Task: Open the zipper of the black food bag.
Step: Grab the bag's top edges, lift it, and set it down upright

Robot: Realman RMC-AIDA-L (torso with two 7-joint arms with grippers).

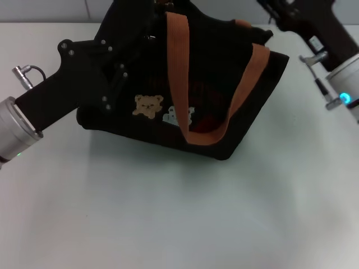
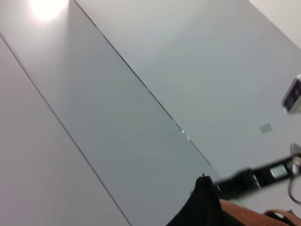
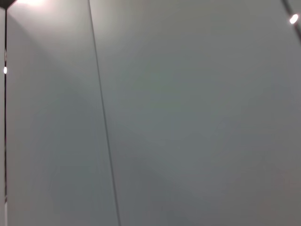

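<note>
1. The black food bag (image 1: 224, 84) sits on the white worktop (image 1: 168, 213), tilted, its orange-brown strap (image 1: 179, 73) draped over the near side.
2. The left gripper (image 1: 143, 25) reaches over the bag's top left rim; whether its fingers are spread or pressed together cannot be told.
3. The right gripper (image 1: 280, 17) hangs beside the bag's far right corner, its fingers hidden.
4. Bear patches (image 1: 148, 105) face forward; the zipper is not visible.

Pale table (image 1: 168, 224), grey panelled wall (image 3: 188, 117)
</note>
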